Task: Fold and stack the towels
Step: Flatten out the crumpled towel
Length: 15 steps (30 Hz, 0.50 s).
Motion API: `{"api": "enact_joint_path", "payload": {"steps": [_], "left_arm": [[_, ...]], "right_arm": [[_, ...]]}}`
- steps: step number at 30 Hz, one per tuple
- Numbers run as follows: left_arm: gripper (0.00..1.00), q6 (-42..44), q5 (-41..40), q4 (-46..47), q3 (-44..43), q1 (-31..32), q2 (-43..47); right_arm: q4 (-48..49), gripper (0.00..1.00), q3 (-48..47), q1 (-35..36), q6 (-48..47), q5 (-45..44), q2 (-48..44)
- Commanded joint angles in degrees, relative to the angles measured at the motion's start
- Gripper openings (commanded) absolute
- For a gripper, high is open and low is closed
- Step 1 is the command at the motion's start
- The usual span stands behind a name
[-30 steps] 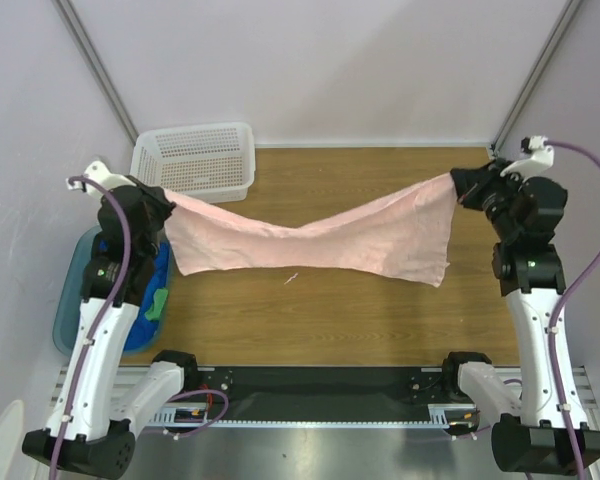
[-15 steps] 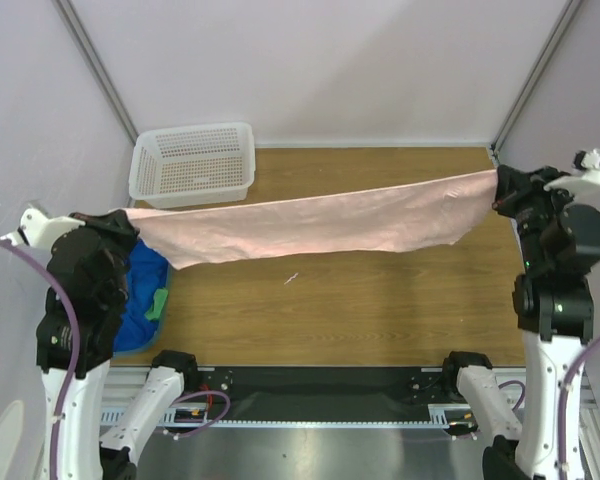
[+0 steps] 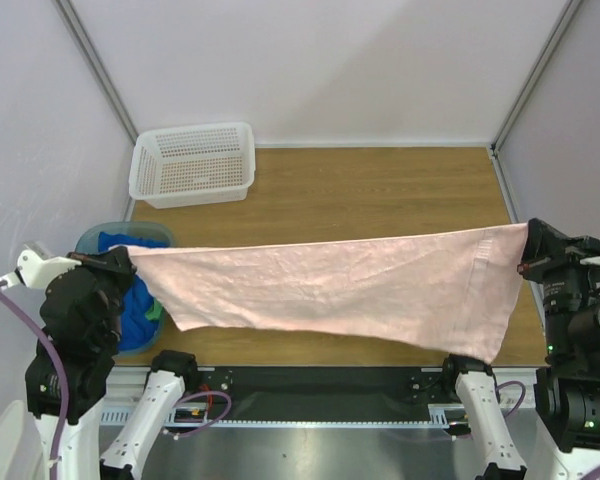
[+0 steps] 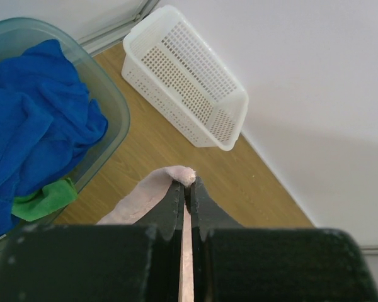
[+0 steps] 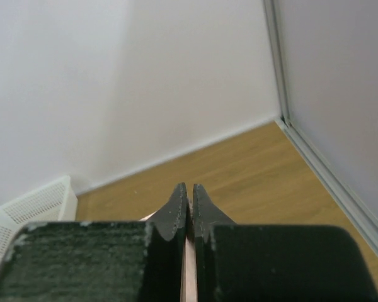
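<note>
A pink towel (image 3: 330, 290) hangs stretched out in the air between my two grippers, across the near part of the table. My left gripper (image 3: 125, 255) is shut on its left corner, which shows as a pink tip (image 4: 179, 174) between the fingers. My right gripper (image 3: 525, 245) is shut on its right corner; a thin strip of pink (image 5: 189, 277) shows between its jaws. Blue towels (image 4: 31, 126) and a green one (image 4: 44, 200) lie in a teal tub (image 3: 92, 238) at the left.
A white perforated basket (image 3: 192, 162) stands at the back left of the wooden table (image 3: 380, 190); it also shows in the left wrist view (image 4: 186, 75). Walls and metal frame posts close in the back and sides.
Both arms have risen and drawn back towards the near edge. The pink towel went from sagging to taut and now hangs flat over the front of the table.
</note>
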<state>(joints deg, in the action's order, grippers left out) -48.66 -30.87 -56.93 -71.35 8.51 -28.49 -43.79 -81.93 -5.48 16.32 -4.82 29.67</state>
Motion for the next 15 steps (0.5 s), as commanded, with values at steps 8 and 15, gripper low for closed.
{"api": "enact_joint_path", "payload": {"steps": [8,15], "left_arm": [[0.0,-5.6,-1.1,12.0,17.0,0.0,-17.3],[0.0,-8.4,-2.5,22.0,20.3,0.0,-35.6]], "right_arm": [[1.8,0.0,15.2,-0.4,0.7,-15.0,13.1],[16.3,0.0,27.2,-2.2,3.0,-13.3,27.4]]}}
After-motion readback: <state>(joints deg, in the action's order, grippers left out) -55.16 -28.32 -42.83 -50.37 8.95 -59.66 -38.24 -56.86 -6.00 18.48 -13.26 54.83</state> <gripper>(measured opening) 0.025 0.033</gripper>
